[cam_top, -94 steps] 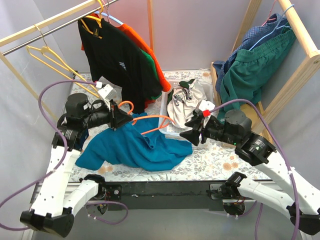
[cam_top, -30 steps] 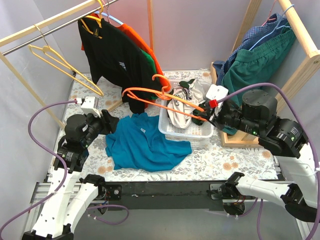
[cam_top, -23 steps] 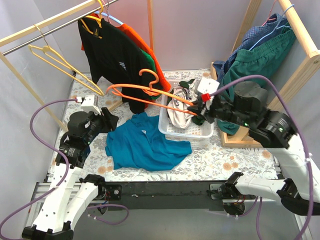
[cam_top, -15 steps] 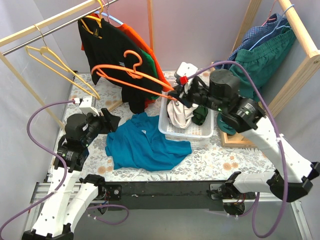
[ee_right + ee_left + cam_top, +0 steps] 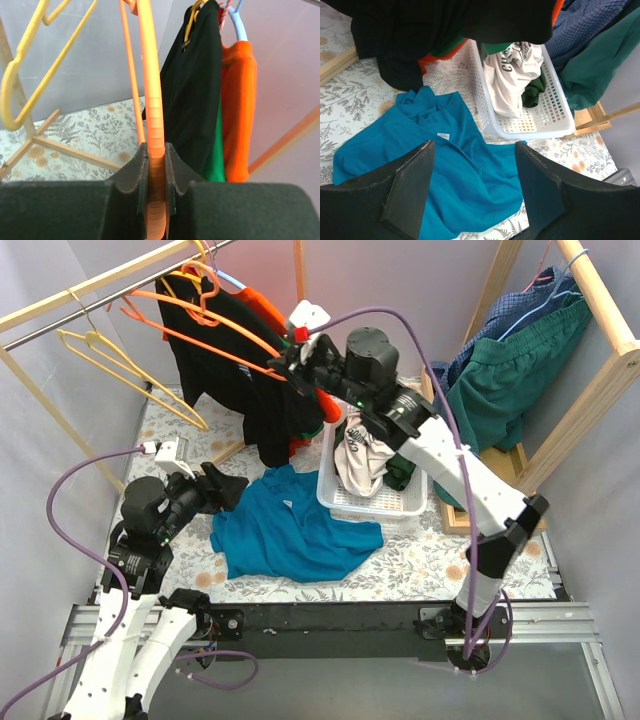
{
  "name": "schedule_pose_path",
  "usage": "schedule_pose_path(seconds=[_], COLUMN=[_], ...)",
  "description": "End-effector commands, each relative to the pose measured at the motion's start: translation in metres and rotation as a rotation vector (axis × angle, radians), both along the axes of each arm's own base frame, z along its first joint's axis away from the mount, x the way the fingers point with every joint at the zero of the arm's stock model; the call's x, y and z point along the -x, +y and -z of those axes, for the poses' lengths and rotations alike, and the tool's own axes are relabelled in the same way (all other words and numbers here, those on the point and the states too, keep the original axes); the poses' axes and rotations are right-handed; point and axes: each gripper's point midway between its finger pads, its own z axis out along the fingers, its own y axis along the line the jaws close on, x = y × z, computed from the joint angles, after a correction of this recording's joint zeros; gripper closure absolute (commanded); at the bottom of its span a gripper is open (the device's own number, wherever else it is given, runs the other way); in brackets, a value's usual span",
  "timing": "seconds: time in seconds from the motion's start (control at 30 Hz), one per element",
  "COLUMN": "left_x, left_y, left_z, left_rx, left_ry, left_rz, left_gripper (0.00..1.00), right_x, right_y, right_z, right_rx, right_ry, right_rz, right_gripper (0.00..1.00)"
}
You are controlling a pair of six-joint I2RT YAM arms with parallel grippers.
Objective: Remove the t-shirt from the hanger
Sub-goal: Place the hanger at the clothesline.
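The teal t-shirt (image 5: 290, 530) lies crumpled on the flowered table, off the hanger; in the left wrist view the t-shirt (image 5: 420, 170) spreads below the fingers. The bare orange hanger (image 5: 195, 312) is raised high at the back left, its hook close to the metal rail (image 5: 100, 302). My right gripper (image 5: 292, 348) is shut on the hanger's right corner, and the right wrist view has the hanger (image 5: 152, 115) pinched between the jaws of the right gripper (image 5: 156, 150). Left of the t-shirt hovers my left gripper (image 5: 228, 490), open and empty, seen as the left gripper (image 5: 474, 146) in its own view.
A white basket (image 5: 375, 508) with a pale shirt and dark green cloth stands right of the t-shirt. Black, green and orange garments (image 5: 235, 360) hang from the rail beside an empty yellow hanger (image 5: 120, 370). A wooden rack (image 5: 600, 300) at right carries green and blue clothes.
My right arm has swung the orange hanger from above the basket up and left to the rail. The left gripper has opened wider and barely shifted.
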Motion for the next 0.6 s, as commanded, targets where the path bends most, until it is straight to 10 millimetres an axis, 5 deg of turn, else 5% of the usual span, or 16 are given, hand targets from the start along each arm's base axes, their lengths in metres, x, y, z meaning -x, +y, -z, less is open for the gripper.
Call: schedule_pose_path(seconds=[0.0, 0.33, 0.57], left_x=[0.009, 0.019, 0.025], left_y=[-0.005, -0.011, -0.011], left_z=[-0.021, -0.035, -0.035], left_rx=[0.041, 0.073, 0.092], left_ry=[-0.052, -0.081, -0.081], left_rz=[0.03, 0.072, 0.077], left_gripper=[0.35, 0.35, 0.35], right_x=[-0.002, -0.026, -0.029], right_y=[0.014, 0.056, 0.072], right_z=[-0.075, -0.059, -0.068], right_rx=[-0.191, -0.25, -0.299], right_ry=[-0.132, -0.171, -0.203], right_rz=[-0.011, 0.001, 0.006], right_gripper=[0.99, 0.99, 0.99])
